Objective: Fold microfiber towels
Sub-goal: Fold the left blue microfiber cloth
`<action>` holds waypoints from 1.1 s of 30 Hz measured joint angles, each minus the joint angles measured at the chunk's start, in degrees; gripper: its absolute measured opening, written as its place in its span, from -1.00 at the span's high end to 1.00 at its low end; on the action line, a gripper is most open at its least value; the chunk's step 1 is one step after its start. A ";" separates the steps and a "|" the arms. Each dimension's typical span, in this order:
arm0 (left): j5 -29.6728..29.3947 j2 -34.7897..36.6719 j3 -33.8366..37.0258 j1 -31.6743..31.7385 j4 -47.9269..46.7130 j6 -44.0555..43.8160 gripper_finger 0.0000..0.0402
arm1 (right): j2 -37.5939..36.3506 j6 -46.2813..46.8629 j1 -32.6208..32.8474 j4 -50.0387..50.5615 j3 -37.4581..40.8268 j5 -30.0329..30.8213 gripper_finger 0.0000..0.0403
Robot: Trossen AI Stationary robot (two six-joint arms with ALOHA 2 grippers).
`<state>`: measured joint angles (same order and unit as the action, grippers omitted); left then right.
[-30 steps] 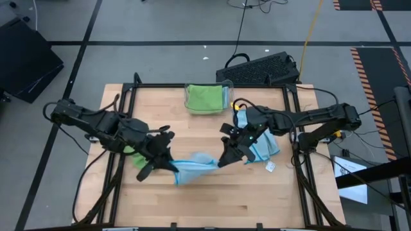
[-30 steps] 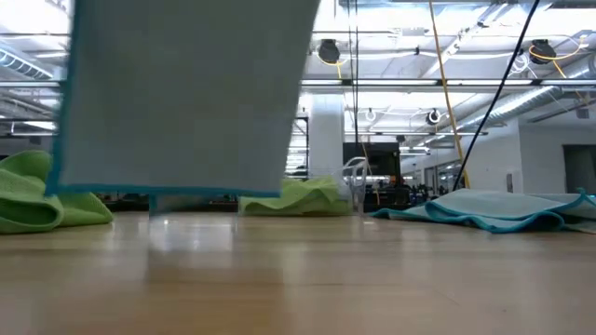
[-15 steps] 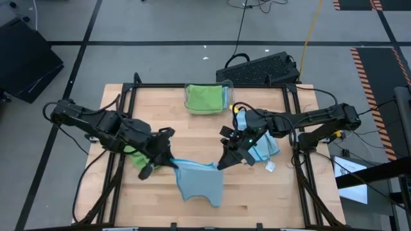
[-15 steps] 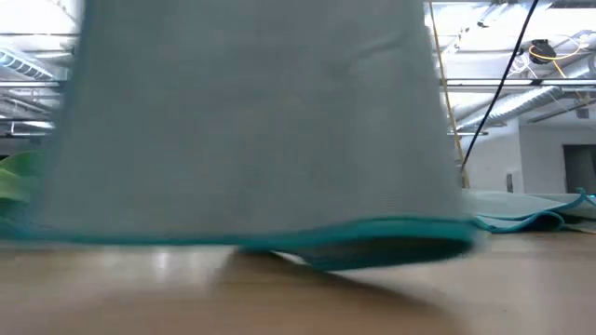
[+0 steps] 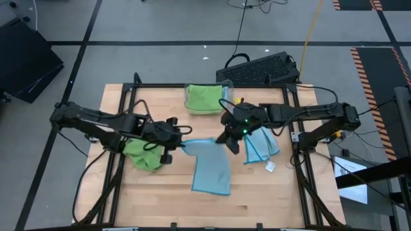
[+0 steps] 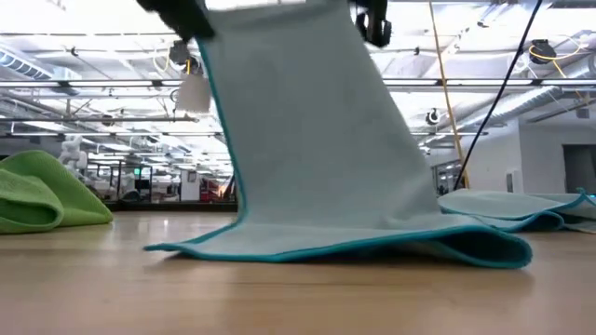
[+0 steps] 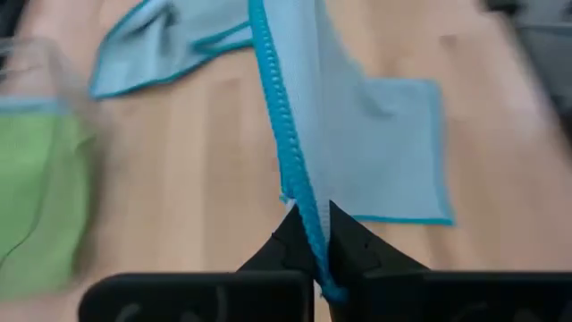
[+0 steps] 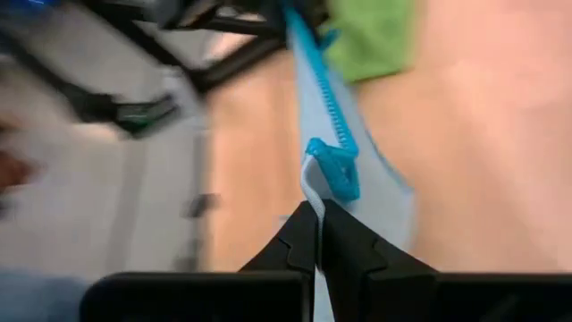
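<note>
Two grippers, left gripper (image 5: 182,145) and right gripper (image 5: 224,138), each clamp a top corner of the light blue towel (image 5: 210,170), its lower half draped mid-bench (image 5: 257,199). You risk a skewed fold if either corner slips or the trailing hem (image 6: 345,247) drags.

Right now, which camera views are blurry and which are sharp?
High view: sharp, evenly lit. Low view: blue towel fairly crisp, ceiling lights glaring behind. Left wrist view: towel hem sharp, green cloth smeared. Right wrist view: heavily motion-blurred background, only the end effector clear.
</note>
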<state>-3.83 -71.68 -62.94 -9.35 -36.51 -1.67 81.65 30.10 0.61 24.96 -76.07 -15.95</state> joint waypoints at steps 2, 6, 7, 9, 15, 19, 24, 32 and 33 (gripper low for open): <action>-1.85 0.02 3.14 1.76 3.69 0.04 0.96 | 0.00 -3.26 -1.59 1.67 0.88 3.55 0.98; -7.07 0.00 7.41 5.27 9.89 0.08 0.92 | -0.02 -5.82 -5.35 0.84 5.59 5.00 0.98; -7.83 0.00 8.10 6.28 11.52 0.12 0.92 | -0.02 -5.97 -6.21 -0.32 7.36 5.06 0.98; -8.41 0.00 9.85 8.55 15.05 0.36 0.95 | -0.02 -6.57 -8.00 -4.29 11.30 5.13 0.98; -7.22 -1.78 12.94 13.38 20.78 -1.19 0.94 | -0.02 -8.65 -13.76 -16.01 20.76 -1.64 0.98; -5.79 -3.43 12.99 14.72 20.62 0.48 0.96 | -0.02 -8.36 -16.50 -23.01 26.57 -4.76 0.98; -3.15 -5.48 12.92 17.18 21.53 0.77 0.95 | -0.02 -8.32 -18.02 -34.59 32.67 -6.84 0.98; -0.69 -10.36 13.01 18.41 23.01 1.34 0.97 | 0.00 -9.17 -19.21 -37.18 34.46 -6.64 0.98; -0.69 -10.88 12.97 18.50 23.47 1.72 0.97 | -0.04 -9.99 -19.40 -36.32 34.46 -6.36 0.98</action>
<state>-4.51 -82.56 -49.98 9.15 -13.04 0.05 81.60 20.11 -18.79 -11.36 -41.60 -22.31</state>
